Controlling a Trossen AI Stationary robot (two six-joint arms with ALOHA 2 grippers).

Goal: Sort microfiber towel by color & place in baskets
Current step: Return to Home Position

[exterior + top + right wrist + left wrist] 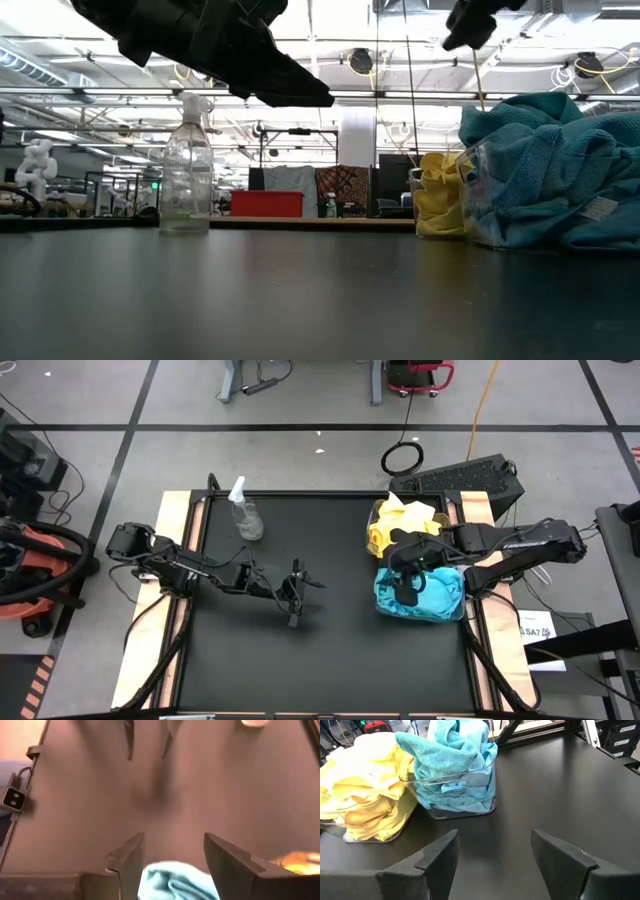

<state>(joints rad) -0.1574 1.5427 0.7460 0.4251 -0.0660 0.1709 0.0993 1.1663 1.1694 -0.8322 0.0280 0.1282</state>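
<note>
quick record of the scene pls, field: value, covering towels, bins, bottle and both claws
yellow towels: heaped in a clear bin, right side of the table
blue towels: heaped in a second clear bin, right beside the first
spray bottle: upright, left side of the table, apart from the bins
left claw: open, empty, raised over the table's middle, facing the bins
right claw: open, empty, above the blue towels
</note>
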